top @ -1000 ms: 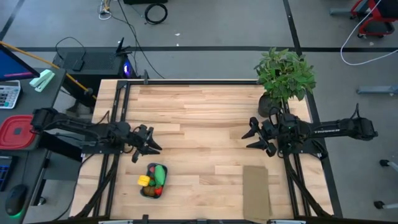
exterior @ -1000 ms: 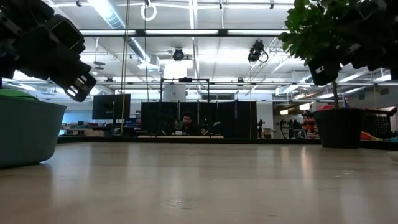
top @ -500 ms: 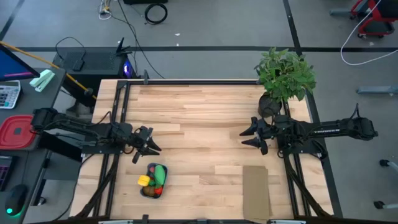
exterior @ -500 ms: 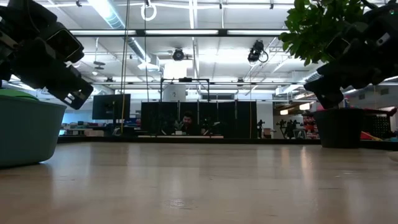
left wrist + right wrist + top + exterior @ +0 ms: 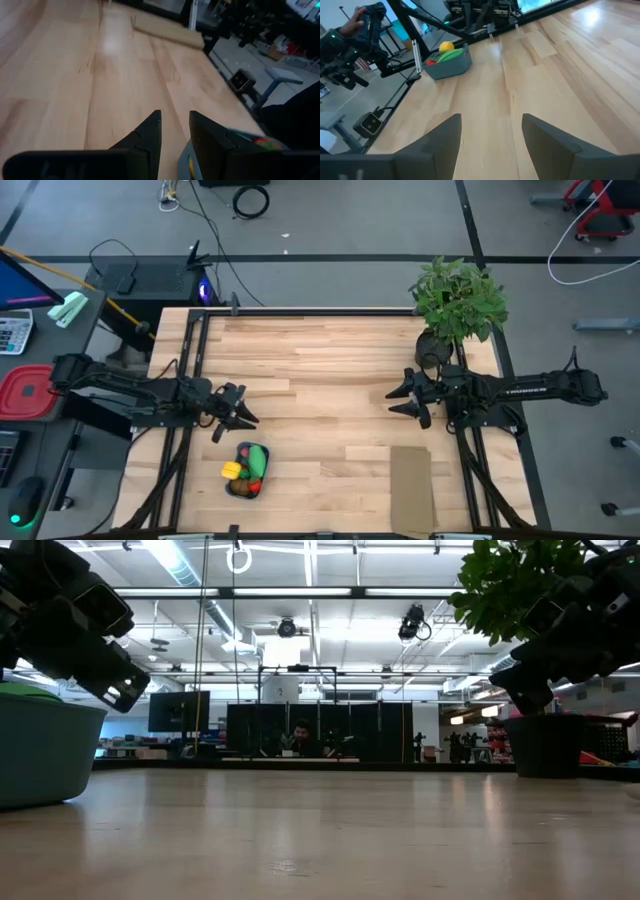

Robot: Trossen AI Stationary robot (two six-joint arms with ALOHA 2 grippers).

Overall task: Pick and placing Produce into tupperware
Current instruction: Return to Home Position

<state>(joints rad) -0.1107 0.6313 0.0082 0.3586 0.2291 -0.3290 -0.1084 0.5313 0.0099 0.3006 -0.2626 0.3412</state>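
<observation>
Left pincer (image 5: 240, 412) is hovering off the table (image 5: 330, 360) near its left edge, fingers sitting at a narrow gap, gripping nothing. It is pointing toward the table's middle.

The blue-teal container (image 5: 451, 67) is sitting on the table just beside that pincer, on the side nearer the front edge, not touching it. It is holding the produce: a yellow piece (image 5: 231, 471), a green piece (image 5: 257, 460) and a red piece (image 5: 250, 486) are showing at the top. Can't tell what else is lying underneath.

Right pincer (image 5: 398, 403) is hanging over the right side of the table, fingers spread wide, carrying nothing, facing the left arm. It is well apart from the container.

The potted plant (image 5: 458, 298) is standing at the far right corner, close to the right arm. A flat cardboard piece (image 5: 411, 485) is lying near the front right edge.
</observation>
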